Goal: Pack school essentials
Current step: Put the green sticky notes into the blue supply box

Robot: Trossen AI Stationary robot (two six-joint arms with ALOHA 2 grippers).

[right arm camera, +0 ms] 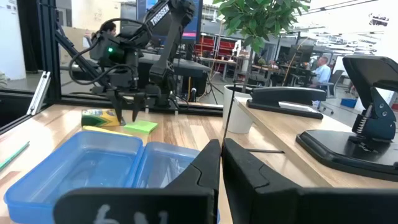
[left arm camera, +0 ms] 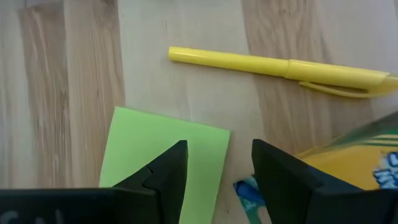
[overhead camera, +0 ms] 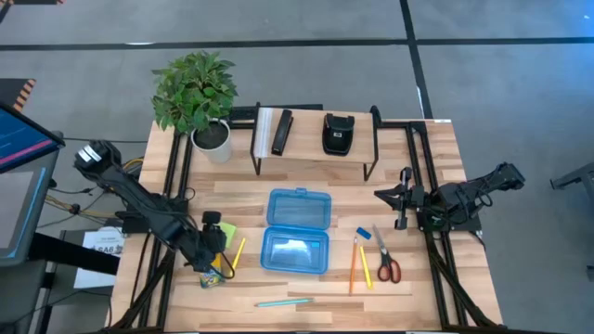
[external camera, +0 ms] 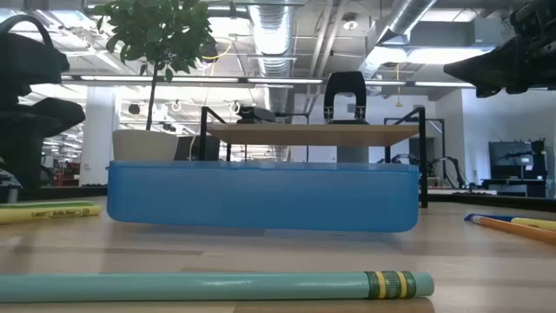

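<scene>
My left gripper [overhead camera: 213, 243] is open and points down near the table's left front. In the left wrist view [left arm camera: 219, 163] one finger is over the lime-green sticky-note pad [left arm camera: 165, 158]. The other stands between the pad and the yellow-green crayon box [left arm camera: 357, 165]. I cannot tell whether either finger touches the pad. A yellow pen [left arm camera: 280, 67] lies flat just beyond. The orange and yellow pencils [overhead camera: 358, 264], the red-handled scissors [overhead camera: 386, 261], the blue eraser [overhead camera: 363, 234] and the teal pencil [overhead camera: 285, 301] all lie flat on the table. My right gripper [overhead camera: 405, 199] is shut and waits at the right.
The open blue translucent box [overhead camera: 297, 230] lies in the middle of the table. Behind it is a low shelf [overhead camera: 316, 144] bearing a black bar [overhead camera: 281, 132] and a black hole punch [overhead camera: 337, 133]. A potted plant [overhead camera: 197, 93] is at the far left. People show in the room beyond.
</scene>
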